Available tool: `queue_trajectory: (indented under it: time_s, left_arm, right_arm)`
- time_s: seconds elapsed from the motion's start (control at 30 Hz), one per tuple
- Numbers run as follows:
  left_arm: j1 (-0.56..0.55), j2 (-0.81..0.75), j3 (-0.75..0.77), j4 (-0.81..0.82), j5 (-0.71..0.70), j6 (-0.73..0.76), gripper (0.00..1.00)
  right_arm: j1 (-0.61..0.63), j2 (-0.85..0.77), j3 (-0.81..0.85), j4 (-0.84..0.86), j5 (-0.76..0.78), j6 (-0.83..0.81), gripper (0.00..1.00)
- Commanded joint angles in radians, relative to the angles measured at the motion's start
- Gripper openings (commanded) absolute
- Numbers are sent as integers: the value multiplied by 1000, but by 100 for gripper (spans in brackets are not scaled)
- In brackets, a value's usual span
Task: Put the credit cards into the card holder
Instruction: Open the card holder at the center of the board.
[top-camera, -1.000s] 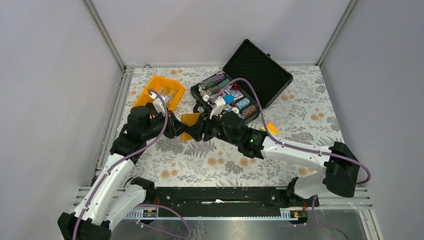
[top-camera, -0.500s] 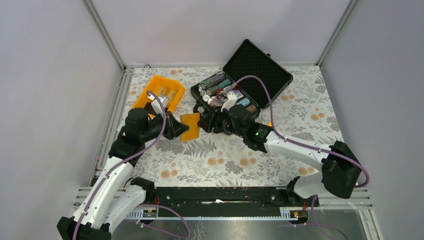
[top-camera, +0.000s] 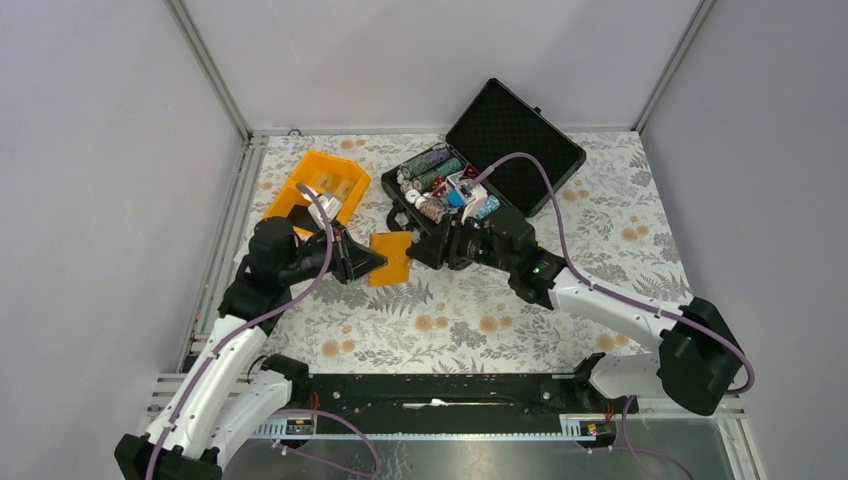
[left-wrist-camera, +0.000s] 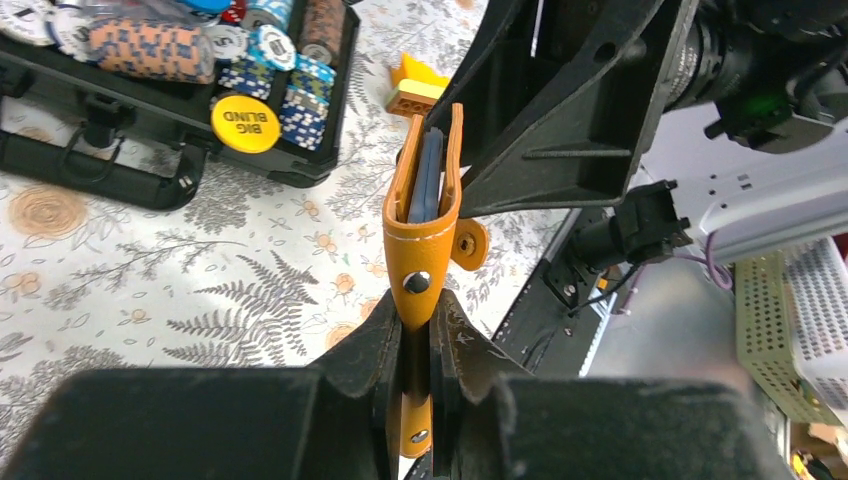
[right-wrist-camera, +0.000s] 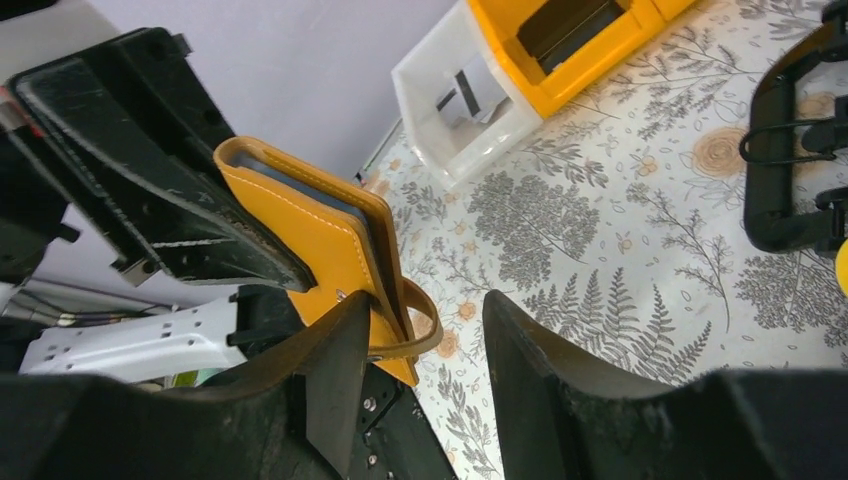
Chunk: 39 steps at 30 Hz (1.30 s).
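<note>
The card holder (top-camera: 390, 258) is a small orange folding wallet, held on edge above the table by my left gripper (top-camera: 366, 262), which is shut on its lower end. In the left wrist view the card holder (left-wrist-camera: 425, 225) stands between the fingers (left-wrist-camera: 465, 345), and a blue-grey edge (left-wrist-camera: 431, 172) shows between its flaps; I cannot tell whether that is a card or a pocket. My right gripper (top-camera: 420, 251) is open just right of the wallet. In the right wrist view the wallet (right-wrist-camera: 325, 250) lies against the left finger (right-wrist-camera: 335, 350) and its strap loop (right-wrist-camera: 428, 325) hangs between the jaws. No loose card is in view.
An open black case (top-camera: 515, 140) with rows of poker chips (top-camera: 440, 180) stands behind the grippers. An orange compartment bin (top-camera: 318, 185) is at the back left, with a white box (right-wrist-camera: 455, 100) beside it. A small orange piece (top-camera: 543, 255) lies behind the right arm.
My right gripper has drawn back to the right, but is still at the wallet, and stands open. My left gripper keeps hold of the wallet, which now shows flatter to the top camera.
</note>
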Motion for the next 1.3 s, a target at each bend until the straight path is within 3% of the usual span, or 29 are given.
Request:
queue_trajectory:
  time_s: [0.0,0.2,0.33,0.37,0.47,0.5,0.57,0.63,0.9,1.13,1.2,1.27]
  left_arm:
    - [-1,-11,-8,130,140,-29,0]
    - [-12,21,-18,189,241,-68,0]
    - [-21,21,-21,189,227,-68,0]
    - [-21,20,-19,174,205,-60,8]
    - [-21,14,14,58,44,4,60]
    - [-21,10,23,23,-31,18,70]
    - [-23,-3,32,-34,-173,36,85]
    - [-32,-17,34,-55,-252,39,93]
    - [-201,-65,-44,17,-432,-96,97]
    - [-341,18,-213,231,-462,-281,90]
    - [-380,36,-240,263,-494,-304,90]
    - [-417,57,-259,271,-550,-315,91]
  right_arm:
    - [-22,-69,-9,97,-159,-52,52]
    - [-26,-78,-9,156,-273,-48,44]
    - [-26,-73,-10,165,-284,-29,20]
    - [-26,-75,-9,154,-264,-26,13]
    - [-26,-79,14,32,-160,-38,0]
    - [-26,-75,30,-37,-113,-48,0]
    - [-24,-64,54,-153,-42,-55,0]
    - [-18,-59,66,-242,14,-48,0]
    - [54,-35,63,-470,273,64,0]
    - [66,51,7,-462,293,161,0]
    - [66,72,-8,-449,293,164,7]
    - [67,92,-16,-446,296,155,23]
